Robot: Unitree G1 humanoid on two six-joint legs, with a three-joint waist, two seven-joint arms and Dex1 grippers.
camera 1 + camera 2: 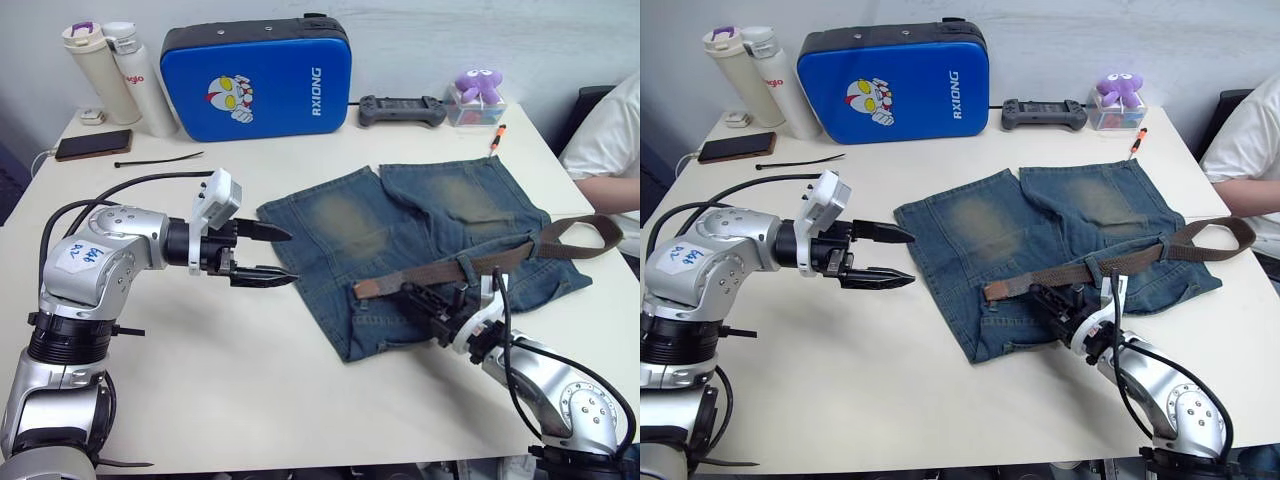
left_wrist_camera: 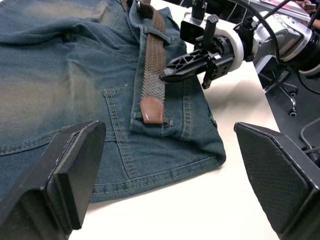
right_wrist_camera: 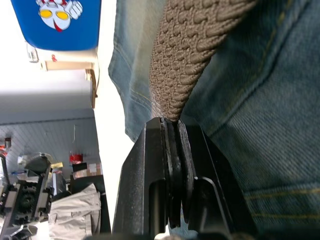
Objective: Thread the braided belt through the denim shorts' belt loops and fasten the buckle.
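Observation:
The denim shorts (image 1: 400, 230) lie flat on the white table, waistband toward me. The braided belt (image 1: 440, 272) runs along the waistband under a belt loop (image 2: 156, 33). Its tan leather tip (image 2: 152, 110) rests near the waistband's left end, and its far part curls off the shorts at the right (image 1: 590, 235). I cannot make out the buckle. My right gripper (image 1: 410, 297) sits low on the waistband, shut on the belt's edge (image 3: 195, 45). My left gripper (image 1: 292, 256) hovers open just left of the shorts, holding nothing.
A blue case (image 1: 258, 78), two bottles (image 1: 120, 75), a phone (image 1: 93, 144) and a black cable tie (image 1: 160, 158) line the back left. A game controller (image 1: 402, 110), purple plush (image 1: 478, 88) and orange pen (image 1: 497, 137) are back right. A person's arm (image 1: 605, 160) rests at the right edge.

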